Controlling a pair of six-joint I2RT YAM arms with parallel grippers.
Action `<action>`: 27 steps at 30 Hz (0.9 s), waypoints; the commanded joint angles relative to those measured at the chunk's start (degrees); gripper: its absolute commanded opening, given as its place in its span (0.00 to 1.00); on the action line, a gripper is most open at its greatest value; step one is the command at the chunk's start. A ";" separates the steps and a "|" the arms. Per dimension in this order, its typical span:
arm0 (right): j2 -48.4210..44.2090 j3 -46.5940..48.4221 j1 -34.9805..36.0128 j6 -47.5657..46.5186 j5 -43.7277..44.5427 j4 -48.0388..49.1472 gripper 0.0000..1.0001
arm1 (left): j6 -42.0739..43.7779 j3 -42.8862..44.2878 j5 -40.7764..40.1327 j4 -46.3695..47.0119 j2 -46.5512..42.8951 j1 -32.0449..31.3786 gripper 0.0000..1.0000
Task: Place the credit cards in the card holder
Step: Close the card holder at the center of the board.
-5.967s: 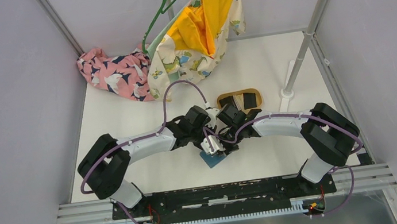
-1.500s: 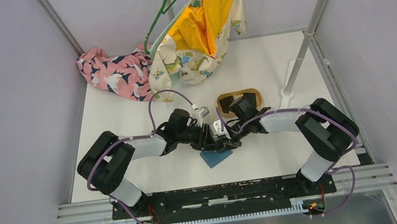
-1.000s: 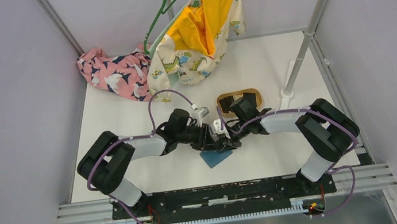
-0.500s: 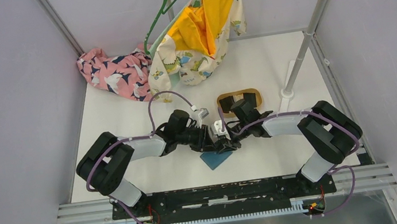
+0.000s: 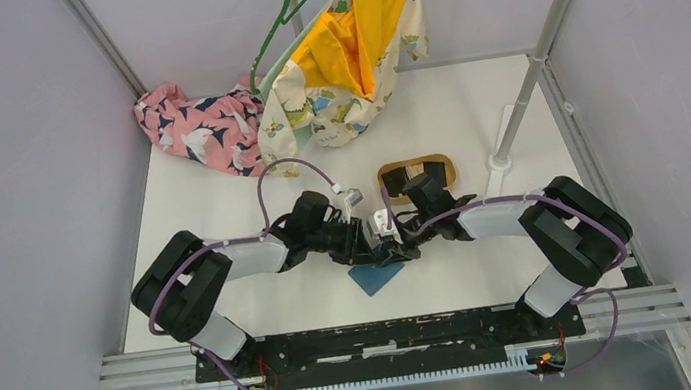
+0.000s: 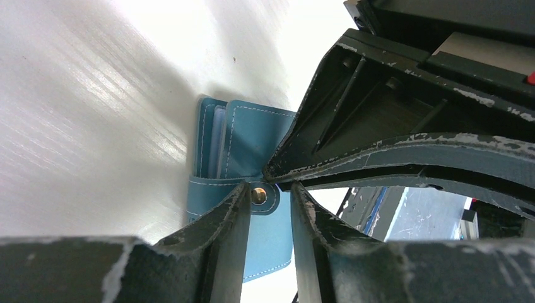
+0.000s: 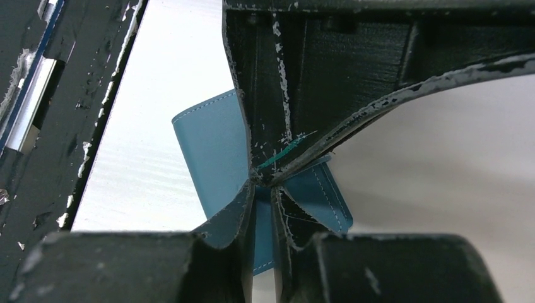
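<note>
The teal card holder (image 5: 375, 277) lies near the front middle of the table, under both grippers. In the left wrist view the card holder (image 6: 258, 136) shows clear sleeves and a strap ending in a snap tab (image 6: 260, 196). My left gripper (image 6: 265, 189) (image 5: 365, 245) stands open astride that tab, which touches one finger only. My right gripper (image 7: 264, 188) (image 5: 391, 245) has its jaws almost together, tips at the card holder (image 7: 211, 145); whether they pinch it is unclear. Dark credit cards (image 5: 396, 178) lie in the tan tray (image 5: 415, 160), partly hidden by the right arm.
A pink patterned cloth (image 5: 196, 124) lies at the back left. A yellow and printed garment (image 5: 353, 53) hangs from a green hanger behind the arms. A white rack pole (image 5: 537, 69) slants down to its foot (image 5: 498, 175) at the right of the tray.
Since six seconds ago both wrists have turned above the card holder. Over the last second the left gripper opened slightly; little else moved.
</note>
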 commanded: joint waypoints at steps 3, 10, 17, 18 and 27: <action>-1.96 0.51 0.49 -2.43 -1.47 1.98 0.11 | -2.55 -2.12 -0.22 -5.91 -0.74 -0.48 0.41; -2.63 1.01 0.67 -4.58 -0.21 0.20 0.14 | -3.45 -2.70 0.50 -4.83 -1.91 -0.10 0.42; -6.40 1.64 0.22 -11.09 2.05 -4.23 0.23 | -4.08 -4.00 1.71 -2.42 -0.46 0.48 0.39; -7.04 1.87 -0.03 -12.44 2.15 -5.23 0.23 | -4.16 -4.10 1.69 -2.30 -0.32 0.53 0.39; -14.35 -0.89 1.90 -28.83 2.49 -12.92 0.25 | -4.50 -3.95 2.17 -1.98 1.34 1.11 0.32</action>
